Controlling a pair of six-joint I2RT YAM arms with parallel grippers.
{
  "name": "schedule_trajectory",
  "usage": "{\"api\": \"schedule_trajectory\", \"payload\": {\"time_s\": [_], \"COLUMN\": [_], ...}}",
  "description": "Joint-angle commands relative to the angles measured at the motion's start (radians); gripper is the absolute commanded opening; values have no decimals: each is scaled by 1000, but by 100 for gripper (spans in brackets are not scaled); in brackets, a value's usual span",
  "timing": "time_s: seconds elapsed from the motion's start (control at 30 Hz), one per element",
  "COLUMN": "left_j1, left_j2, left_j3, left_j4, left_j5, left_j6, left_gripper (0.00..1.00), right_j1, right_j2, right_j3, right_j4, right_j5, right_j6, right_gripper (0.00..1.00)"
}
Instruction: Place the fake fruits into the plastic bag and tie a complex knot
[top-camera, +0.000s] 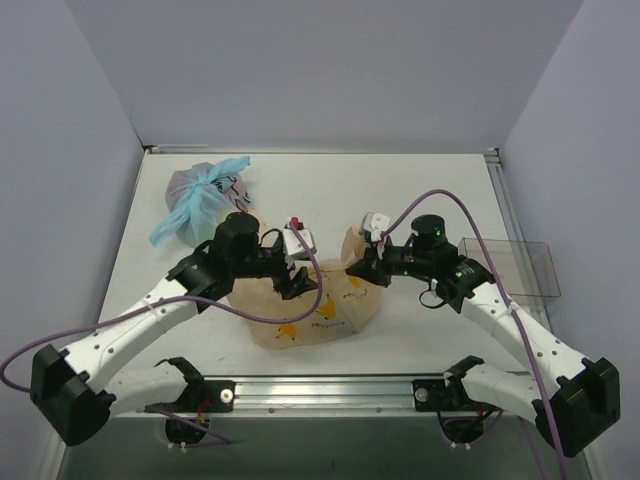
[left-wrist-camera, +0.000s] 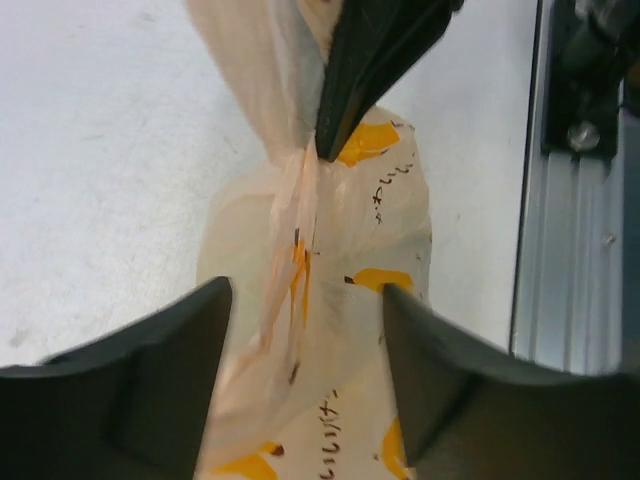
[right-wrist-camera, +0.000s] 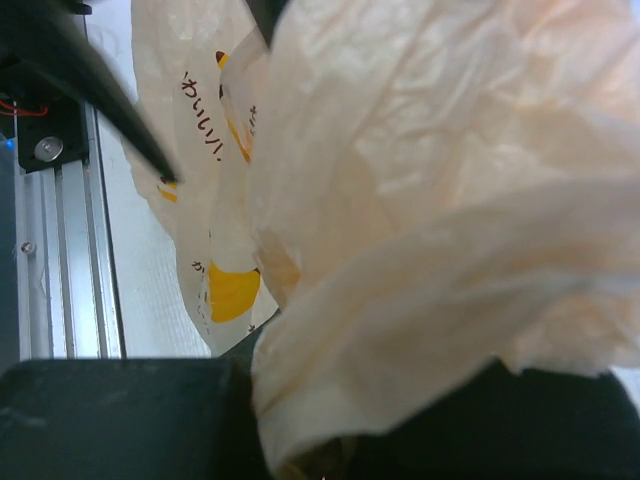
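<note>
The peach-orange plastic bag (top-camera: 312, 318) with orange prints lies between my arms near the front rail. In the left wrist view its plastic (left-wrist-camera: 310, 330) runs up to a twisted neck (left-wrist-camera: 292, 150); I cannot tell whether that is a knot. My left gripper (left-wrist-camera: 305, 292) is open, one finger on each side of the bag just above it, holding nothing. My right gripper (right-wrist-camera: 330, 440) is shut on a bunched fold of the plastic bag (right-wrist-camera: 430, 230); its fingers (left-wrist-camera: 370, 60) pinch the twisted neck. In the top view the grippers (top-camera: 297, 283) (top-camera: 358, 268) face each other. The fake fruits are hidden.
A second bag with light-blue tied handles (top-camera: 200, 203) lies at the back left. A clear plastic box (top-camera: 520, 270) stands at the right edge. The aluminium rail (top-camera: 330, 392) runs along the near edge, and purple cables loop over both arms.
</note>
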Motion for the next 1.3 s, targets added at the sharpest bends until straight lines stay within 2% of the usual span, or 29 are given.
{"api": "schedule_trajectory", "payload": {"time_s": [0.0, 0.07, 0.17, 0.2, 0.27, 0.43, 0.5, 0.73, 0.87, 1.07, 1.27], "left_j1": [25, 49, 164, 230, 318, 589, 629, 617, 574, 430, 335], "left_j2": [-152, -230, -321, -351, -367, -309, -249, -192, -180, -95, -22], "left_j3": [73, 101, 104, 102, 96, 94, 101, 30, -21, -53, -30], "left_j4": [-43, -110, -187, -210, -276, -319, -333, -269, -192, -140, -68], "left_j5": [-98, -125, -142, -189, -205, -40, -7, 27, 19, -136, -236], "left_j6": [-195, -258, -318, -374, -407, -506, -563, -707, -767, -819, -856], "left_gripper": [78, 84, 93, 97, 97, 97, 97, 98, 97, 97, 97], "right_j1": [-5, -4, 1, 3, 6, 15, 27, 116, 156, 191, 242], "right_j2": [-42, -45, -51, -54, -59, -68, -71, -68, -54, -42, -31], "right_j3": [3, -4, -11, -12, -17, -11, -11, -51, -60, -61, -61], "right_j4": [12, 4, -23, -25, -25, -92, -123, -146, -160, -198, -246], "right_j5": [15, 7, -7, -7, -7, -16, -14, 19, 42, 65, 73], "right_j6": [21, 9, -17, -23, -39, -129, -190, -305, -368, -465, -556], "right_gripper": [0, 0, 0, 0, 0, 0, 0, 0, 0, 0, 0]}}
